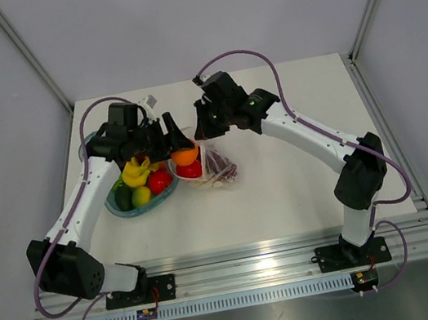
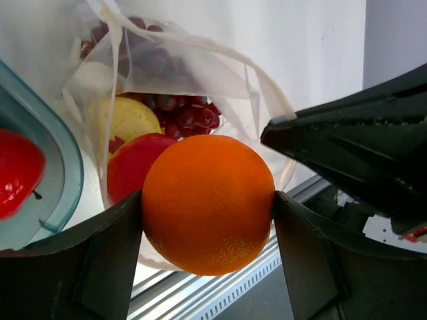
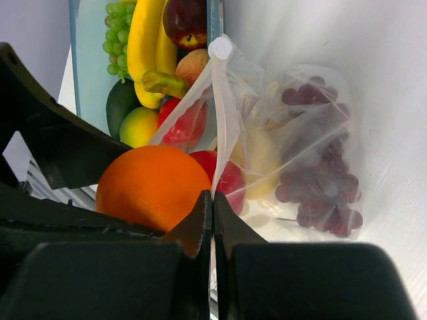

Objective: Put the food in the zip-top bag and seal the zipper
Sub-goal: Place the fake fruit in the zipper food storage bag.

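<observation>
My left gripper [image 2: 208, 200] is shut on an orange [image 2: 208, 203] and holds it at the open mouth of the clear zip-top bag [image 2: 200, 67]. The orange also shows in the top view [image 1: 185, 156] and the right wrist view [image 3: 152, 187]. The bag [image 1: 217, 168] holds purple grapes [image 3: 320, 180], a red fruit [image 3: 230, 177] and a yellow fruit [image 3: 257, 157]. My right gripper [image 3: 213, 200] is shut on the bag's mouth edge with the zipper strip [image 3: 223, 113] and holds it up.
A blue-green bowl [image 1: 120, 208] left of the bag holds bananas [image 1: 136, 172], a red fruit [image 1: 158, 179], a yellow-green fruit [image 1: 141, 195] and a dark green one [image 1: 124, 197]. Metal rails [image 1: 247, 253] run along the table's near edge.
</observation>
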Available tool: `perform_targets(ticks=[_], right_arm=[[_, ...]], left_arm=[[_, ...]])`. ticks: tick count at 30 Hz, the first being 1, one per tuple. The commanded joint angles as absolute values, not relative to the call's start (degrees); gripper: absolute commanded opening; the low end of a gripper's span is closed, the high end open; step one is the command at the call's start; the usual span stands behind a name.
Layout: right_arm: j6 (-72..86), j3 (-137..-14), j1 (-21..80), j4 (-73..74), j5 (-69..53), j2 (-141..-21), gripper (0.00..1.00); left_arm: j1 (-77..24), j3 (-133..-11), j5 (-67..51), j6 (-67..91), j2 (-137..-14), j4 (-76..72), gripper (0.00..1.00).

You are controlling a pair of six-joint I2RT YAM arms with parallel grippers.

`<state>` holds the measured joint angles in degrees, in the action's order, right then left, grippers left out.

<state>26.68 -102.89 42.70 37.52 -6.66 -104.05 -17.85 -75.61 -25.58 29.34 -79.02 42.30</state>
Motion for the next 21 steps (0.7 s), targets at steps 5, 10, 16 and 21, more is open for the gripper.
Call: perform_targets(ticks=[5,10,16,21], right_arm=[[27.60,-102.66,43.24,35.86,-6.06,-100.72,0.00],[27.60,-102.57,43.24,35.86,-5.80,-100.11,0.00],[27.77,-101.17,43.24,35.07,-5.36,-99.14,0.00],[27.86,-100.72,43.24,34.72,-5.54,-98.88,0.00]], left_arm=[[-20.04,-76.21,-24.18,33.48,-83.40,35.60,0.47],[-20.65,-77.17,-22.94,33.05,-84.29,36.55,0.95],[-20.74,-81.64,-23.55,29.54,-81.39,41.56,0.99],[-20.74,-84.37,-23.12,26.37,-77.97,46.22,0.86]])
